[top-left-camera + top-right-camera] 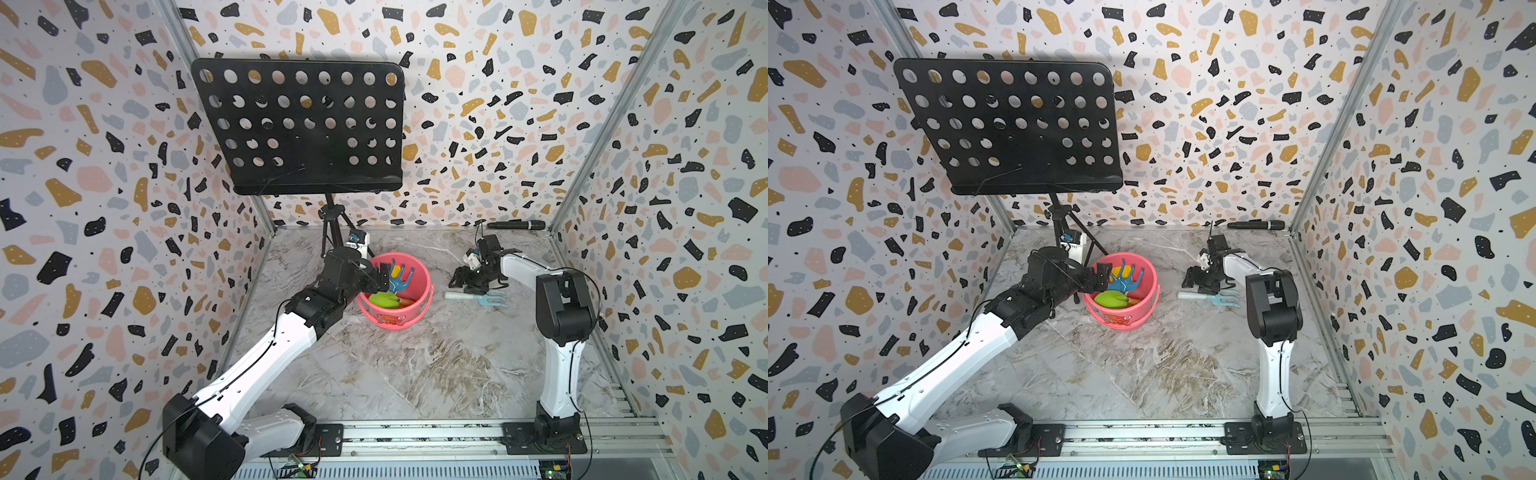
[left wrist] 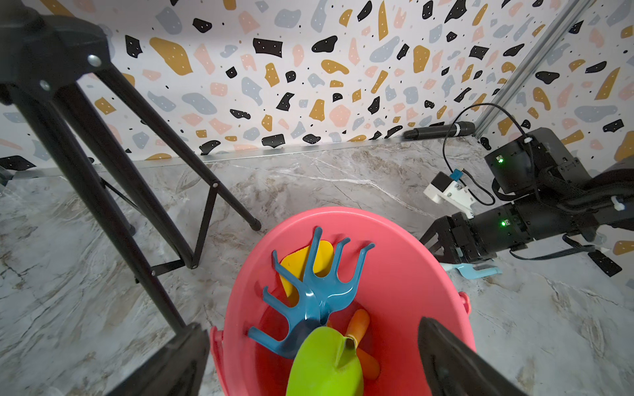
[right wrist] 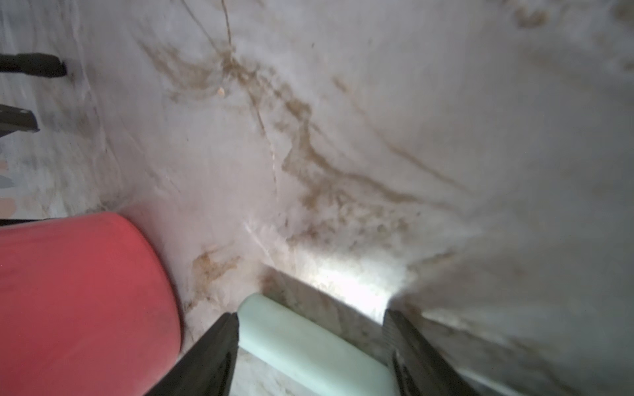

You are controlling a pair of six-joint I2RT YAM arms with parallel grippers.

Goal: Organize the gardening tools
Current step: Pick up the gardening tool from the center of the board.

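Pink plastic bucket (image 1: 399,318) directly beneath the wide-spread, empty left claw (image 1: 382,277) holds a blue forked plastic rake (image 2: 319,291), green plastic spade (image 2: 326,363) and yellow plastic shovel (image 2: 298,264), while the right claw (image 3: 310,313) straddles the pale-blue plastic rake (image 1: 494,298) at its white handle (image 3: 302,346), grip unclear.

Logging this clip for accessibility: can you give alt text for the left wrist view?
A pink bucket holds blue forked rakes, a yellow shovel and a green spade, framed by the open left gripper. Black stand legs and the right arm flank it on the marble floor.
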